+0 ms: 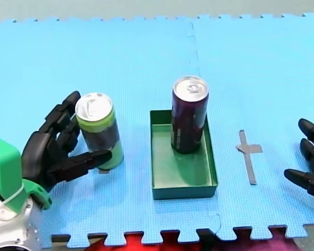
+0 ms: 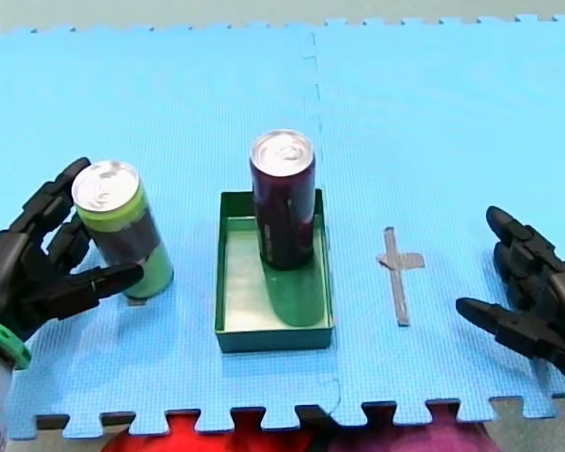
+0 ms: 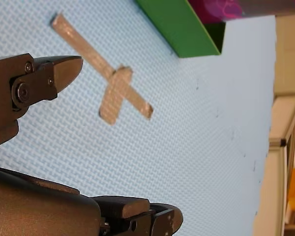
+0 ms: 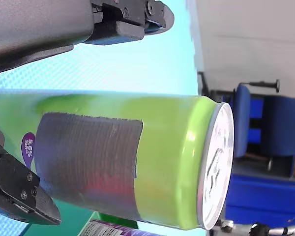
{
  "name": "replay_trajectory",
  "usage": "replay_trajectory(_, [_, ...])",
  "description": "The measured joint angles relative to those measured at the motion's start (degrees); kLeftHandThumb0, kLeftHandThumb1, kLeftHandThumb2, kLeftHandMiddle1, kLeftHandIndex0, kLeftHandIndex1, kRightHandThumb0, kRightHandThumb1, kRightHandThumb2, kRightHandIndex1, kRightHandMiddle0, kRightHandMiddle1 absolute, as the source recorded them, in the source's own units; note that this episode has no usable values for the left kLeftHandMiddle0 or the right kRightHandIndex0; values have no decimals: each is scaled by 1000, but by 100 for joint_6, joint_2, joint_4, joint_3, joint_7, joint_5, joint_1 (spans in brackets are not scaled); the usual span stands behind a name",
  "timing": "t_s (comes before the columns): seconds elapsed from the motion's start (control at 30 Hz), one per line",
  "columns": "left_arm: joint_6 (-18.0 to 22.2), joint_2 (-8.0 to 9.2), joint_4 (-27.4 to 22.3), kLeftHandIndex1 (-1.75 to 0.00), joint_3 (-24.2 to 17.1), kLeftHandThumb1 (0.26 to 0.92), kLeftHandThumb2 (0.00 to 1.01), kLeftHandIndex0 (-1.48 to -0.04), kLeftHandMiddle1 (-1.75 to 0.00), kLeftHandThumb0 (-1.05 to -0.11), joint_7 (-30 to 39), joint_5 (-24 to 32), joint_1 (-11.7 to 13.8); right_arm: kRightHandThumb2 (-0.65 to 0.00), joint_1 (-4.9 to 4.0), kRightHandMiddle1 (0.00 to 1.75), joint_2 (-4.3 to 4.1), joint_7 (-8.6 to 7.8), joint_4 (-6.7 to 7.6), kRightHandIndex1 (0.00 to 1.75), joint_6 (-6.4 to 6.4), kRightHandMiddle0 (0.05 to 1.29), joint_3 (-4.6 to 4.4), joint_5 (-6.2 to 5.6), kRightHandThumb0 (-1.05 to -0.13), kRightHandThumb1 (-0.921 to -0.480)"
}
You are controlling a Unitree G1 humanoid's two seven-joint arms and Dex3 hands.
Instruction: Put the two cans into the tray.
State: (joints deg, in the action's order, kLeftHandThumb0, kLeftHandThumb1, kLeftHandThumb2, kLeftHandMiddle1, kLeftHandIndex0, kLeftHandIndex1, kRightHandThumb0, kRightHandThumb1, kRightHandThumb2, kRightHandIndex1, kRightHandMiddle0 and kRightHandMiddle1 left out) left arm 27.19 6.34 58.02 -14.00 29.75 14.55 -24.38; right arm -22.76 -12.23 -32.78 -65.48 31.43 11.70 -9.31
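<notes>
A green can [image 1: 98, 130] with a dark label stands on the blue mat, left of the tray. My left hand [image 1: 88, 134] sits around it, fingers behind and thumb in front. In the second wrist view the green can [image 4: 137, 167] lies between the fingers [image 4: 118, 22], with a strip of mat showing on one side. A purple can [image 1: 188, 115] stands upright at the far end of the green tray [image 1: 183, 180]. My right hand [image 1: 298, 149] is at the mat's right edge and holds nothing.
A grey tape cross [image 1: 248, 151] is stuck to the mat between the tray and my right hand; the first wrist view shows the tape cross [image 3: 115, 91] close to dark fingers. The mat's jagged front edge [image 1: 162, 238] runs just below the tray.
</notes>
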Motion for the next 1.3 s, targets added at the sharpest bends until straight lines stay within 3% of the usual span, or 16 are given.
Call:
replay_trajectory(0.07, [-129, 51, -71, 0, 44, 635, 12, -117, 0, -921, 115, -20, 26, -2, 3, 0, 0, 4, -4, 2, 11, 196, 0, 1, -1022, -847])
replay_trajectory(0.23, [-401, 164, -188, 0, 116, 644, 7, -112, 0, -961, 396, -37, 66, -1, 8, 0, -1, 10, -11, 0, 20, 193, 1, 3, -1024, -848])
replay_trajectory(0.77, [-426, 121, -468, -2, 305, 672, 6, -116, -7, -1041, 172, -243, 126, -1, -3, 0, -3, 11, -89, 0, 85, 190, 17, 4, -1041, -851])
replay_trajectory(1.3, [-428, 84, -509, -2, 311, 694, 9, -120, -17, -1048, 209, -201, 38, -1, 66, 1, 18, -47, -12, 0, 106, 194, 17, -23, -1048, -854])
